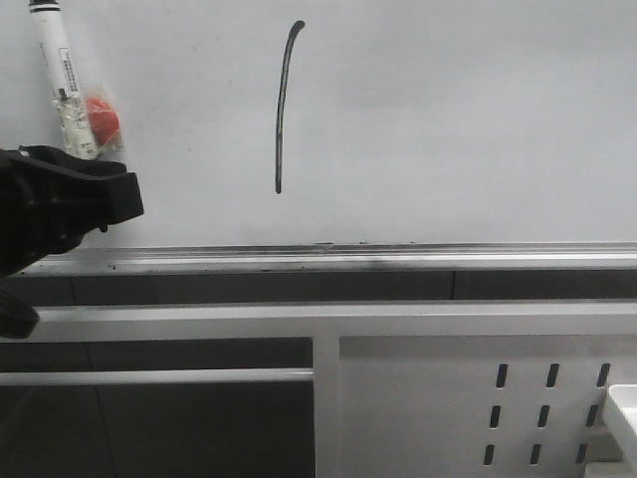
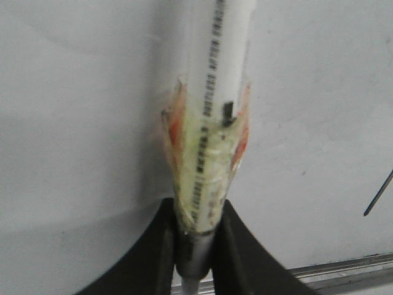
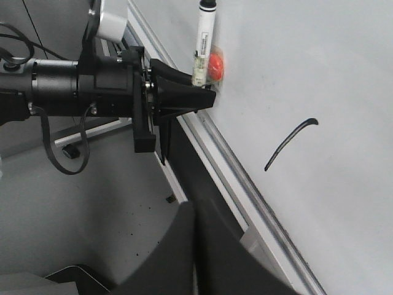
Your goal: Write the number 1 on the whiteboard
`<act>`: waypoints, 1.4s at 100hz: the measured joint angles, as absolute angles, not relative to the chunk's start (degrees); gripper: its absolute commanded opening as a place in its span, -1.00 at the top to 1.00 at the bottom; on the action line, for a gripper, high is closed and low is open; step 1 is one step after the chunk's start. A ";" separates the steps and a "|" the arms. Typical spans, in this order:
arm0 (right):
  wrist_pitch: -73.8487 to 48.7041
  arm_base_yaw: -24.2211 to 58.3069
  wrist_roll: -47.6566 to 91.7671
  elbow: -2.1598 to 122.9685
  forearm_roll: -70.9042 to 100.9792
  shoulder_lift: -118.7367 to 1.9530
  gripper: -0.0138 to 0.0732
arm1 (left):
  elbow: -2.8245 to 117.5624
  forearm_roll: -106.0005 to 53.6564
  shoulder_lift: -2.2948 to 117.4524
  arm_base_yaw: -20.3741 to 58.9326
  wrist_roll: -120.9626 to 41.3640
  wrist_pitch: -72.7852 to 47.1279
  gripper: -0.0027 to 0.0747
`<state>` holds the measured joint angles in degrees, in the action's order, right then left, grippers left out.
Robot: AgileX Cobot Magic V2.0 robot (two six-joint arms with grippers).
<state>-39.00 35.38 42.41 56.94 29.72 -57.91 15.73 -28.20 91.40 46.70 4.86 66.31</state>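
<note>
The whiteboard fills the upper front view. The number 1 is a thin dark, slightly curved stroke on it, left of centre. My left gripper is at the far left, well left of the stroke. It is shut on a white marker pen that points down, with a red piece taped to it. The left wrist view shows the left gripper clamped on the marker. My right gripper is shut and empty, below the ledge. The right wrist view shows the stroke.
A silvery ledge runs along the whiteboard's lower edge. Below it are a white frame bar and a white perforated metal panel. A white object shows at the lower right edge.
</note>
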 measured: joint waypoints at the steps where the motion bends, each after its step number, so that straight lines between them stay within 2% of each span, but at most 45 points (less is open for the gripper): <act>1: -39.00 35.38 42.41 56.94 29.72 -57.91 0.84 | 15.84 -28.20 91.53 46.70 4.86 66.31 0.98; 32: -39.27 35.38 42.41 56.94 29.72 -57.91 0.84 | 15.96 -28.30 91.52 46.70 4.86 66.31 0.95; 39: -39.27 35.38 42.41 56.94 29.72 -57.91 0.84 | 15.96 -28.30 91.52 46.70 4.86 66.31 0.79; 52: -39.31 35.38 42.41 56.94 29.72 -57.91 0.84 | 15.96 -28.30 91.52 46.70 4.86 66.21 0.32; 59: -39.31 35.38 42.39 56.94 29.72 -57.91 0.84 | 15.73 -28.30 91.52 46.70 4.86 66.10 0.19; 82: -39.31 35.38 42.39 56.94 29.49 -57.91 0.84 | 14.34 -28.30 91.09 46.70 4.86 65.62 0.20; 106: -39.14 35.38 42.39 56.80 28.35 -57.71 0.84 | 11.06 -27.29 84.13 46.70 4.86 65.49 0.20; 121: -33.26 35.38 42.39 52.80 28.09 -53.96 0.84 | 8.36 -24.22 79.84 46.70 4.86 65.49 0.22; 130: -27.30 35.38 42.39 48.11 28.09 -49.28 0.84 | 6.90 -22.79 78.10 46.70 4.86 65.49 0.34; 140: -20.20 35.38 42.39 41.96 28.90 -42.75 0.83 | 5.12 -21.62 76.96 46.70 4.86 65.49 0.61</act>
